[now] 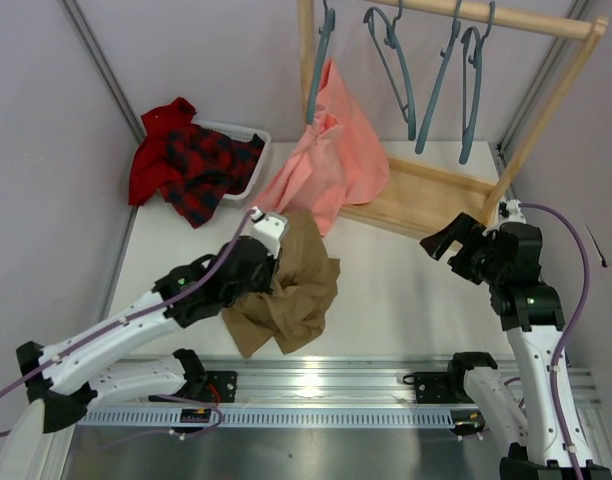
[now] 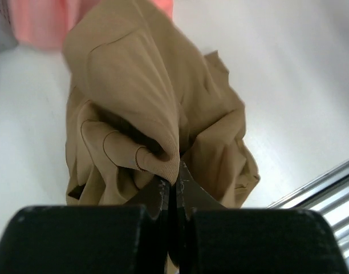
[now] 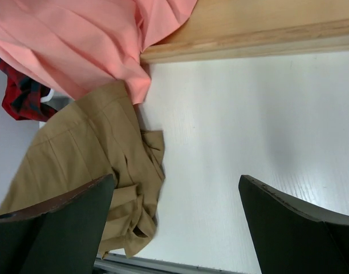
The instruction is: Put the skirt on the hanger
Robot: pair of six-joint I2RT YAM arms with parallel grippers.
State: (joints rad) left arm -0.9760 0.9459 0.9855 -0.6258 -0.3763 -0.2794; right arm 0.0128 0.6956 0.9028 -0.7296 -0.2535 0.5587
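skirt (image 1: 296,292) on table (image 1: 406,290), rack (image 1: 426,197) behind, basket (image 1: 250,135) left

The skirt (image 1: 286,290) is a soft, matt cloth with creases, the table (image 1: 406,300) under it looks smooth and white with a faint sheen, and the rack (image 1: 426,195) behind the skirt is pale, bare wood.

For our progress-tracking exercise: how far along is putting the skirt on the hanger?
Done: the left gripper is shut on a fold of the skirt. In hand: the skirt is bunched, mostly on the table. Left: the right gripper is open and empty; the hanger hangs bare on the rail.
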